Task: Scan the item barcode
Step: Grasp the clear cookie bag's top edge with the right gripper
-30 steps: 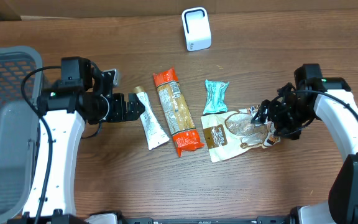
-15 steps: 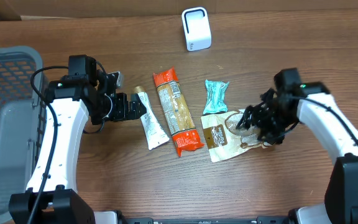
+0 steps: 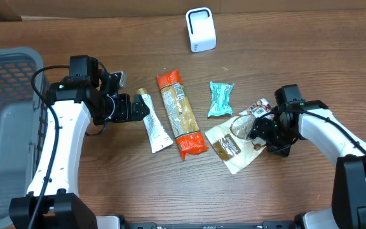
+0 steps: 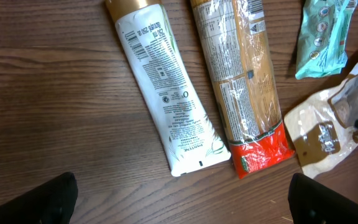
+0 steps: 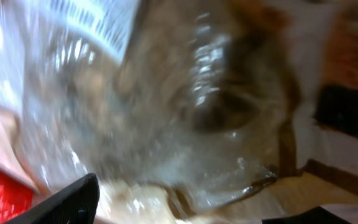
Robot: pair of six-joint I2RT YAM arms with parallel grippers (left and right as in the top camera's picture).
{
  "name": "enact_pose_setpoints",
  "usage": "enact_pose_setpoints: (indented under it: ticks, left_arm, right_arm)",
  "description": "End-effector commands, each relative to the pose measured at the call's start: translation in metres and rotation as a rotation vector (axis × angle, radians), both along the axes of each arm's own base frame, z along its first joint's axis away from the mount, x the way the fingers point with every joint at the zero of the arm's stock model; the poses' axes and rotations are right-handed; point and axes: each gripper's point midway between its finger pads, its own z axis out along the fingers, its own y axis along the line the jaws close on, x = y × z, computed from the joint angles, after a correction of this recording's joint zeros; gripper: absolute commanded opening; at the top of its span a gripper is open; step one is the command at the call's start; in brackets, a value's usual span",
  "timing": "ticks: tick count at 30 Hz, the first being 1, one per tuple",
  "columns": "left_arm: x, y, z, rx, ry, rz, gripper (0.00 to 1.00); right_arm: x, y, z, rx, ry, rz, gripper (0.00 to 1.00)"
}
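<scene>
A beige pouch with a clear window (image 3: pixel 234 141) lies askew at centre right. My right gripper (image 3: pixel 267 130) is down on its right end, jaws wide. In the right wrist view the blurred pouch (image 5: pixel 185 106) fills the space between the fingertips (image 5: pixel 73 199), and a barcode label (image 5: pixel 98 22) shows at the top left. My left gripper (image 3: pixel 135 109) stands open just left of a white tube (image 3: pixel 154 124), nothing between its fingers (image 4: pixel 55 199). An orange-ended pasta pack (image 3: pixel 180 114) and a teal packet (image 3: pixel 220 98) lie between the arms. The white scanner (image 3: pixel 201 29) stands at the back.
A grey mesh basket (image 3: pixel 8 70) fills the left edge. A cardboard wall (image 3: pixel 107 7) runs along the back. In the left wrist view the tube (image 4: pixel 166 93), the pasta pack (image 4: pixel 244 87) and the teal packet (image 4: pixel 322 37) lie ahead of the fingers.
My right gripper has moved left over the pouch, and the pouch has slid left and turned, its near end swinging toward the table's front. The left arm drew in slightly, then held still.
</scene>
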Motion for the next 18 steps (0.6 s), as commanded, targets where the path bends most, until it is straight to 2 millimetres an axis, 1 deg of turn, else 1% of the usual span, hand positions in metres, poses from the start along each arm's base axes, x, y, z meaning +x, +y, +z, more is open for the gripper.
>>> enact_pose_setpoints:
  ticks: [1, 5, 7, 8, 9, 14, 18]
  left_arm:
    - [0.001, 0.000, -0.002, 0.009, -0.004, -0.020, 1.00]
    - [0.001, 0.000, -0.002, 0.009, -0.005, -0.020, 1.00]
    - [0.001, 0.000, -0.002, 0.009, -0.005, -0.020, 1.00]
    - [0.001, 0.000, -0.002, 0.009, -0.005, -0.020, 1.00]
    - [0.001, 0.000, -0.002, 0.009, -0.005, -0.020, 0.99]
    - [0.001, 0.000, -0.002, 0.009, -0.005, -0.020, 1.00]
    - [0.001, 0.000, -0.002, 0.009, -0.004, -0.020, 1.00]
  right_arm:
    - [0.015, -0.021, -0.006, -0.112, -0.049, -0.079, 0.81]
    - [0.036, -0.023, -0.004, -0.120, -0.134, -0.084, 0.82]
    - [0.041, -0.022, -0.002, -0.088, -0.152, -0.089, 0.82]
    - [0.044, -0.019, 0.000, -0.054, -0.166, -0.068, 0.85]
    - [0.046, -0.016, 0.002, -0.024, -0.179, -0.045, 0.85]
    - [0.044, -0.014, 0.006, 0.053, -0.190, 0.014, 0.86]
    - [0.038, -0.014, 0.006, 0.069, -0.173, 0.030, 0.87]
